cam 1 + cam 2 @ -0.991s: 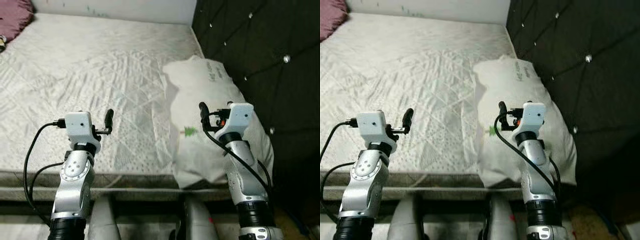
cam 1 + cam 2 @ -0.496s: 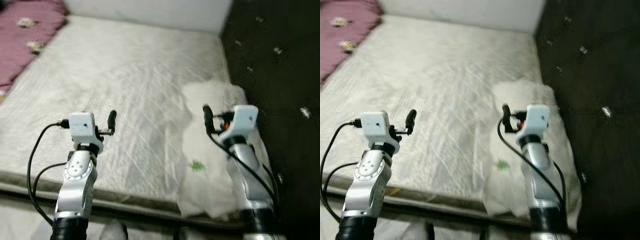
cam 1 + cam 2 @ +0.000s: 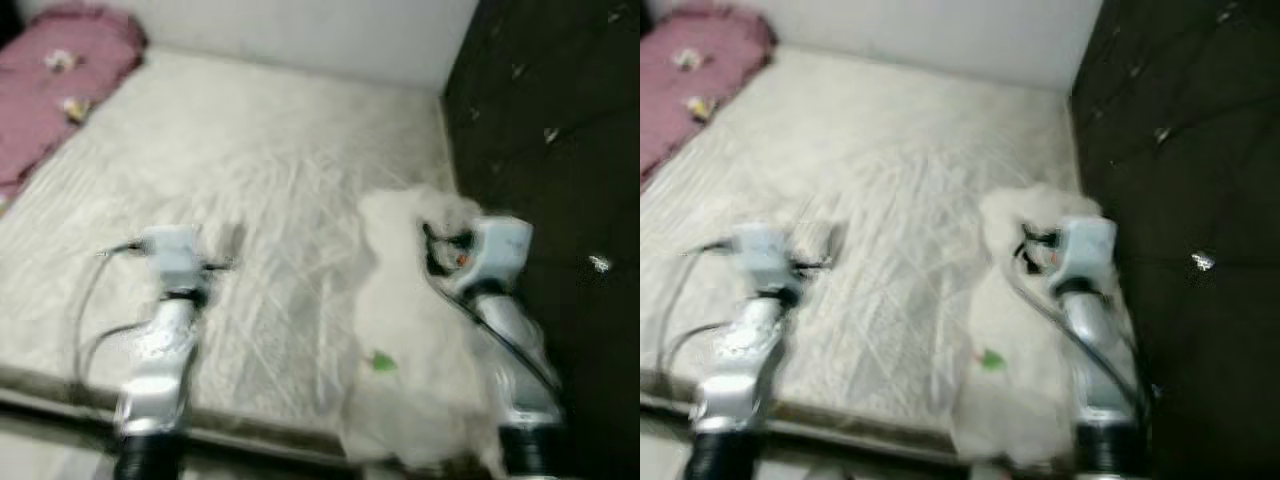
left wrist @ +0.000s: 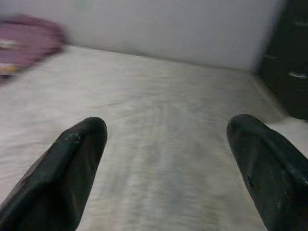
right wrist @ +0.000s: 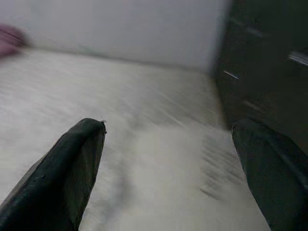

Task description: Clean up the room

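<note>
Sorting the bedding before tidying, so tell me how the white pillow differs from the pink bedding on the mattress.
The white pillow is white with a small green mark; the pink bedding is pink with small pale spots. The white pillow lies at the near right edge of the mattress, against the dark tufted headboard, under the right gripper; the pink bedding lies far left, away from both grippers. Both rest on the mattress, blurred.

Silver arms [image 3: 160, 350], black cables, black fingers [image 4: 67, 168]

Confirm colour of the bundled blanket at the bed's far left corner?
Pink-maroon blanket with small pale spots; clearest in the left eye view, though blurred.
</note>
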Controlling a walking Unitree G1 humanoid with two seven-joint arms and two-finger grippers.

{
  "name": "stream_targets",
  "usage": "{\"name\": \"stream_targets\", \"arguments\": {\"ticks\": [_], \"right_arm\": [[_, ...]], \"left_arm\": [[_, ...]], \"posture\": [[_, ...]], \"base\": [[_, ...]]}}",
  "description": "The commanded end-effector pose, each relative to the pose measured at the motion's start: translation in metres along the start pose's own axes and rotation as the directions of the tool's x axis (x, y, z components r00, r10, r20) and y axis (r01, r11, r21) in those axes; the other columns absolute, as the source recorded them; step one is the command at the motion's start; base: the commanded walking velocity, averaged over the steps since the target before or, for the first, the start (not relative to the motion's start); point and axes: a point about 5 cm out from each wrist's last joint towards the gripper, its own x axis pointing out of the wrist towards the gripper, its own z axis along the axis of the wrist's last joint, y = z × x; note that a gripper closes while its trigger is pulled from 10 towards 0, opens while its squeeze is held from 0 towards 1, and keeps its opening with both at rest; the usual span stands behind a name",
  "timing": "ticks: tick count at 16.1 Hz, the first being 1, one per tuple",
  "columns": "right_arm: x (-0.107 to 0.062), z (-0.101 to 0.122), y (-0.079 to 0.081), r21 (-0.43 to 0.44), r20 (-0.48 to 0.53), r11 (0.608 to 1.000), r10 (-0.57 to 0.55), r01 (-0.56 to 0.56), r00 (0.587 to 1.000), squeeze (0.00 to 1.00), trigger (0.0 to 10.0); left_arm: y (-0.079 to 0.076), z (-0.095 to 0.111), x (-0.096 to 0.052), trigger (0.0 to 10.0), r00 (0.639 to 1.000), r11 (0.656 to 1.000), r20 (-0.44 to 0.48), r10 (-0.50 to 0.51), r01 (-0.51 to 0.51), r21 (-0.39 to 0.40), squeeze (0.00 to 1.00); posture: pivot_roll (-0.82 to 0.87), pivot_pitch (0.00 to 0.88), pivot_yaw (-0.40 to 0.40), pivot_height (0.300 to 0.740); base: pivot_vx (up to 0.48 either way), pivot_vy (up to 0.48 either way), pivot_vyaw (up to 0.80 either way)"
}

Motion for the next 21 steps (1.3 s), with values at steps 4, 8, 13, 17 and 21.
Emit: {"name": "stream_targets", "arguments": {"ticks": [4, 8, 13, 17, 21], "right_arm": [[0.0034, 0.0014, 0.0098, 0.022, -0.015, 1.000, 0.017, -0.017, 1.000, 0.00, 10.0], [0.0052, 0.0032, 0.0112, 0.009, -0.006, 0.999, 0.031, -0.031, 1.000, 0.00, 10.0], [0.0078, 0.0041, 0.0148, -0.004, -0.003, 0.999, 0.050, -0.050, 0.999, 0.00, 10.0], [0.0084, 0.0037, 0.0161, -0.008, -0.004, 0.998, 0.055, -0.055, 0.998, 0.00, 10.0], [0.0101, 0.0006, 0.0160, -0.038, -0.019, 0.998, 0.048, -0.049, 0.999, 0.00, 10.0]], "left_arm": [[0.0111, -0.0018, -0.0015, 10.0, 0.999, 0.999, -0.018, 0.033, -0.033, -0.004, 0.00], [0.0097, -0.0023, -0.0013, 10.0, 0.999, 0.999, -0.020, 0.030, -0.031, -0.010, 0.00], [0.0094, -0.0018, -0.0011, 10.0, 0.999, 1.000, -0.017, 0.031, -0.031, -0.003, 0.00], [0.0094, -0.0011, -0.0008, 10.0, 0.999, 1.000, -0.012, 0.030, -0.030, 0.003, 0.00], [0.0071, 0.0002, -0.0008, 10.0, 0.999, 0.999, 0.000, 0.034, -0.034, -0.013, 0.00]], "posture": [[-0.01, 0.000, -0.080, 0.740], [-0.01, 0.000, -0.083, 0.740], [-0.01, 0.000, -0.087, 0.740], [0.00, 0.000, -0.089, 0.740], [0.00, 0.000, -0.090, 0.740]], "base": [[0.000, 0.000, -0.40], [0.000, 0.451, -0.80], [0.000, 0.480, 0.00], [0.000, 0.480, 0.00], [0.000, 0.000, -0.10]]}}
